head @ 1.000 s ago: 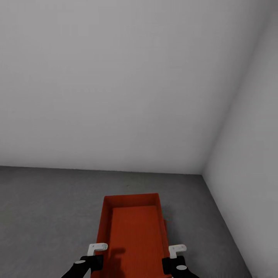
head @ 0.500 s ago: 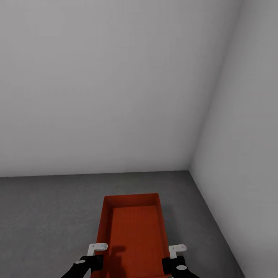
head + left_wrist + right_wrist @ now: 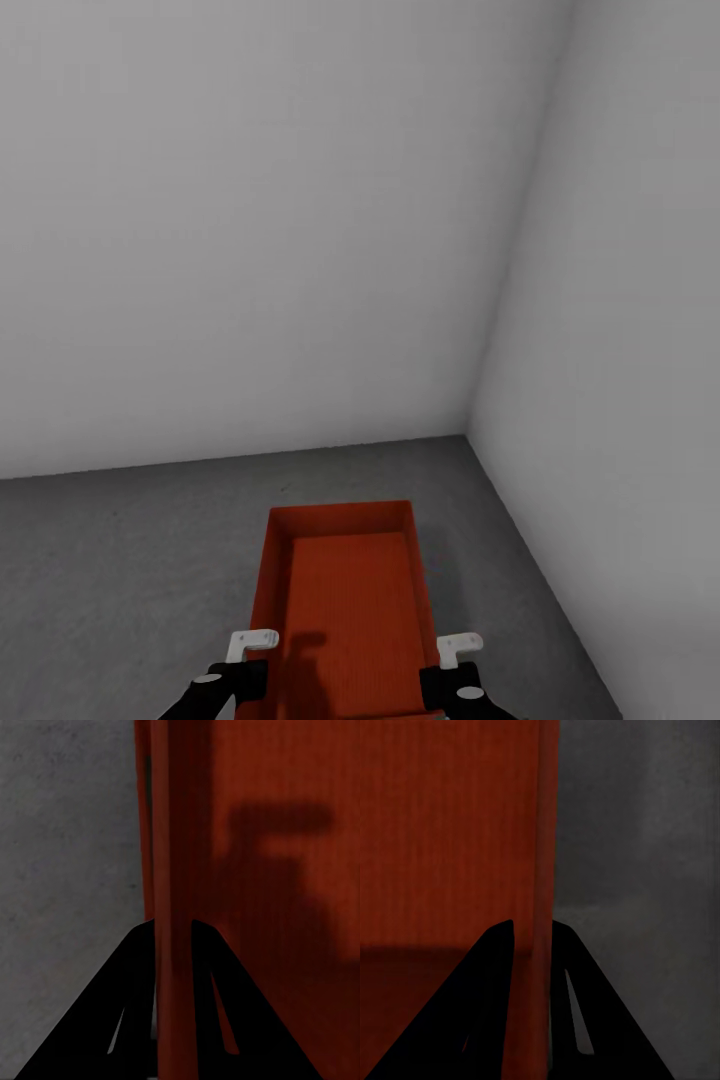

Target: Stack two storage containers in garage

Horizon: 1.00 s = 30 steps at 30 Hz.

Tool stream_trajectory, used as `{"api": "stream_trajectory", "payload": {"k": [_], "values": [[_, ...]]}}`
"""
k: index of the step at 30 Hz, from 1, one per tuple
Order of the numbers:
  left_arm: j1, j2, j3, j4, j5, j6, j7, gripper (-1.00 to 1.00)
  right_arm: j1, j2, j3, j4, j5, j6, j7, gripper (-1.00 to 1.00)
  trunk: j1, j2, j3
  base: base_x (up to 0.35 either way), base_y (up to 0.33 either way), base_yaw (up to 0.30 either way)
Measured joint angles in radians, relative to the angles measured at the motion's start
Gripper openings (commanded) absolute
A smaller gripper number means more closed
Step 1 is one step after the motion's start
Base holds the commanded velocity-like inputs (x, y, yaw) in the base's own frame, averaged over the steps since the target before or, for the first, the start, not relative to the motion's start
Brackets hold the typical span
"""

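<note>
While the garage corner sits ahead, pale grey walls (image 3: pixel 250 200) meeting over the dark concrete floor (image 3: pixel 120 560), the robot is carrying one storage container (image 3: pixel 345 600) lengthwise in front of it, above the floor and short of the corner.

Step in hand, as I read it: set this bin down on the other one. A second bin's edge is visible beneath it, so I'd treat this as the top of the stack. To do it well: lower both arms together so the bin stays level, land it flat and squarely on the other one, and release both sides only once the bottom is seated.

Container: orange-red, rectangular, open top, thin plain walls, faintly ribbed bottom, empty. A shadow falls across its near end.

Left gripper (image 3: pixel 174 945): fingers straddle the left long wall, one inside and one outside, clamped on it. Right gripper (image 3: pixel 531 945): same on the right long wall, closed onto it. In the head view both grips sit at the near end, level with each other, so the far end overhangs unsupported; watch for tilt during the descent.
</note>
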Motion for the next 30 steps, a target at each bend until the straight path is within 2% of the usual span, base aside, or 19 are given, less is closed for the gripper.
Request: {"api": "stream_trajectory", "payload": {"k": [30], "values": [[0.0, -0.003, 0.0, -0.001, 0.001, -0.003, 0.004, -1.0, 0.0, -0.004, 0.003, -0.004, -0.002, 0.0, 0.001, -1.0, 0.0, 0.0, 0.0, 0.0, 0.0, 0.005]]}}
